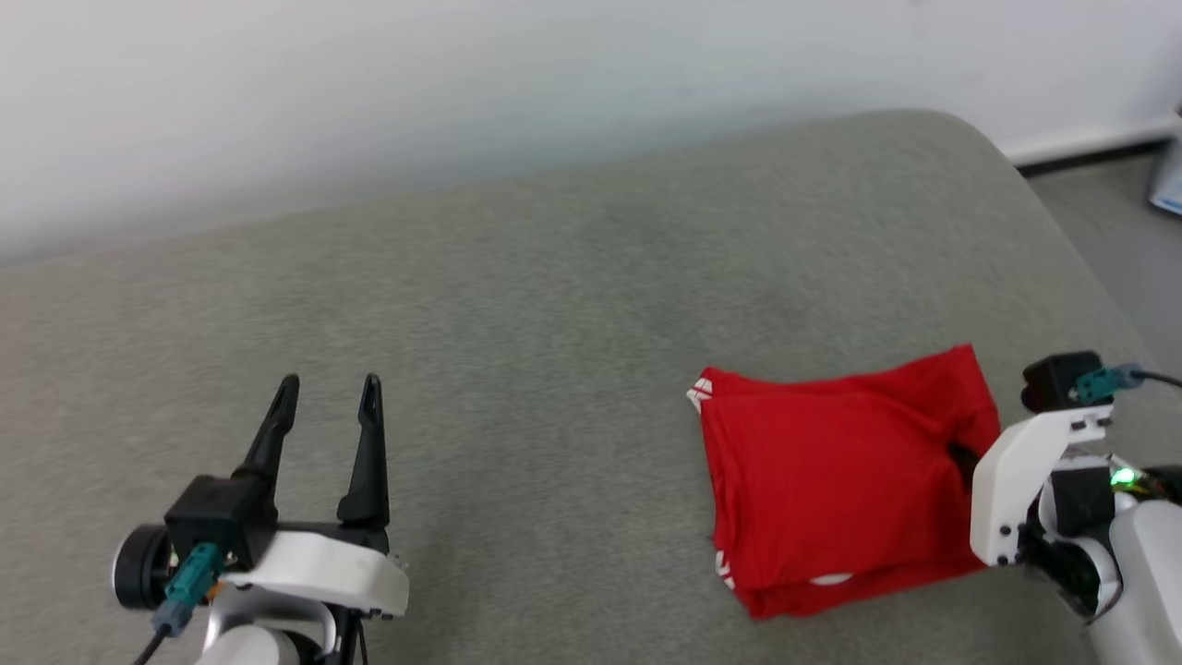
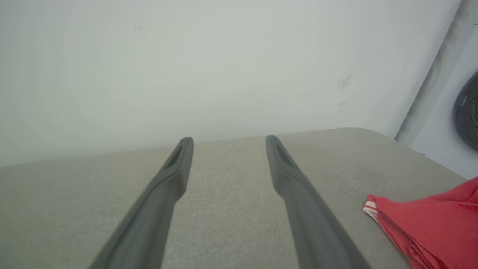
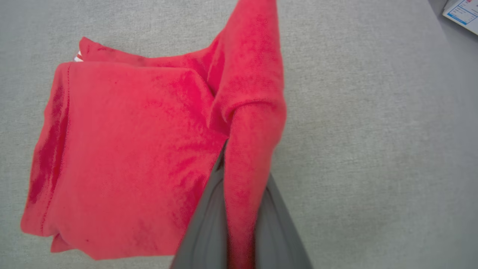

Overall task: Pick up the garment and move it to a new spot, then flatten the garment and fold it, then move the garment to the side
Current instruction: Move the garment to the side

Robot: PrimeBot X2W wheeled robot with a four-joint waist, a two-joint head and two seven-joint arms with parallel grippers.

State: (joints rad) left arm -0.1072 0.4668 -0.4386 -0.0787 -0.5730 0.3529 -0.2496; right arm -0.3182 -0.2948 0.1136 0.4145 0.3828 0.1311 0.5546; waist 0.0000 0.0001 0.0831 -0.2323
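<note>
The garment is a red shirt folded into a rough, thick rectangle of several layers, its top face plain red and a little creased. Bits of red-and-white striped trim peek out at its far left corner and at its near left corner. It lies on the right part of the grey cloth-covered counter, close to the near edge and not far from the rounded right end.

The right tool is at the garment's right edge with its two dark fingers closed tight on a ridge of red cloth; in the right wrist view this pinched fold stands up from the rest of the shirt and runs between the fingers.

The left tool is over the left part of the counter, well apart from the garment, its fingers spread wide with nothing between them.

Behind the counter is a pale wall. Past the right end is grey floor with a white-and-blue thing at the picture's edge; I cannot tell what it is. Nothing lies on the counter between the left tool and the garment
</note>
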